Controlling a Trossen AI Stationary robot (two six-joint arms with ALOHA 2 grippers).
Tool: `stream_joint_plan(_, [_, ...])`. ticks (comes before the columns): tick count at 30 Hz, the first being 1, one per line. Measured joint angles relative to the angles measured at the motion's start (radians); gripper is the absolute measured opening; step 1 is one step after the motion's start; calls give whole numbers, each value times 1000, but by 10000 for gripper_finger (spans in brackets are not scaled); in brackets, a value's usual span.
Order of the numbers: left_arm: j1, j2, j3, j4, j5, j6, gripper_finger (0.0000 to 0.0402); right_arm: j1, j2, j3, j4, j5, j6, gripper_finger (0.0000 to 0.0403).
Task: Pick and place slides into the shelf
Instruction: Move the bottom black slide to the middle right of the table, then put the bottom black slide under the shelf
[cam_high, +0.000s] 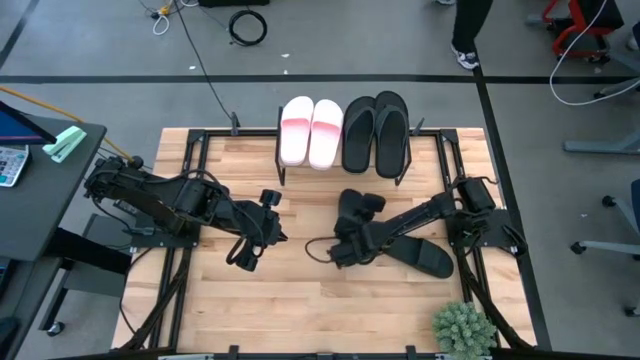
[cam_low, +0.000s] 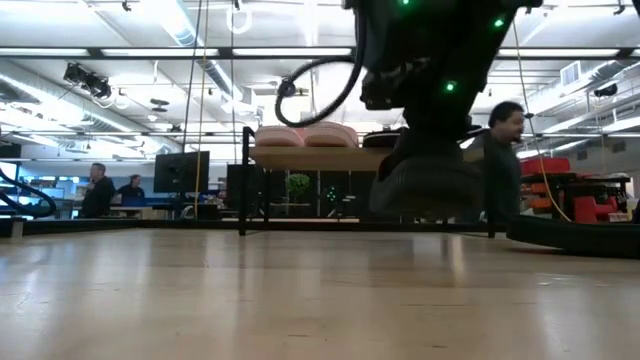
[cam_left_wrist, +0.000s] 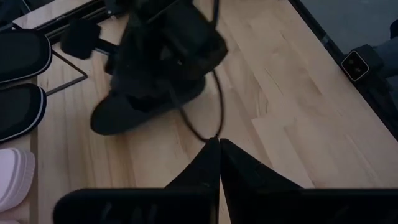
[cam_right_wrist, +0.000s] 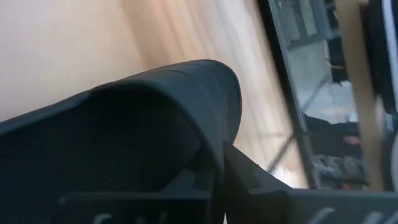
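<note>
The shelf (cam_high: 281, 150) stands at the table's far edge. Its top board carries two pink-and-white slides (cam_high: 310, 130) and two black V-strap flip-flops, soles down. My right gripper (cam_high: 340, 252) is mid-table, shut on a black flip-flop (cam_low: 430, 185), which also shows in the left wrist view (cam_left_wrist: 121, 118). The second black flip-flop (cam_high: 425, 257) lies flat on the table under my right arm. My left gripper (cam_high: 244, 260) hovers left of centre, shut (cam_left_wrist: 219, 158) and empty. My right gripper pinches the black flip-flop between its two fingers (cam_right_wrist: 239, 177), at the sole's edge near one rounded end (cam_right_wrist: 214, 134). The gripper's own body hides the rest of the hold. The flip-flop hangs below the gripper, lifted clear of the table (cam_low: 430, 205).
Bare tabletop lies between the two grippers and toward the near edge. A small green plant (cam_high: 462, 328) stands at the near right corner. A cable loop (cam_high: 315, 250) hangs beside my right gripper. People stand in the room beyond the table (cam_low: 505, 165).
</note>
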Motion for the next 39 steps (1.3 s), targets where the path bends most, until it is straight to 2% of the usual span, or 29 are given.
stream_joint_plan(3, [0,0,0,0,0,0,12,-34,-1,1,-55,-8,19,17])
stream_joint_plan(8, [0,0,0,-1,0,-24,19,-95,-1,1,-108,-155,17,17])
stream_joint_plan(12, [0,0,0,0,0,-24,24,-124,-1,1,-131,-190,7,31])
stream_joint_plan(17, [0,0,0,0,0,-24,19,-142,-2,1,-133,-265,-2,84])
stream_joint_plan(22, [0,0,0,-1,0,-24,14,-134,-11,1,-147,-251,1,152])
stream_joint_plan(26, [0,0,0,0,0,-32,19,-109,-47,1,-159,-240,15,182])
stream_joint_plan(31, [-1,0,0,-1,0,-49,24,-46,-145,2,-157,-316,39,184])
stream_joint_plan(35, [-2,0,0,0,0,-49,18,19,-242,2,-115,-439,145,170])
stream_joint_plan(39, [-2,0,0,-1,0,-49,13,105,-300,-7,120,-496,151,138])
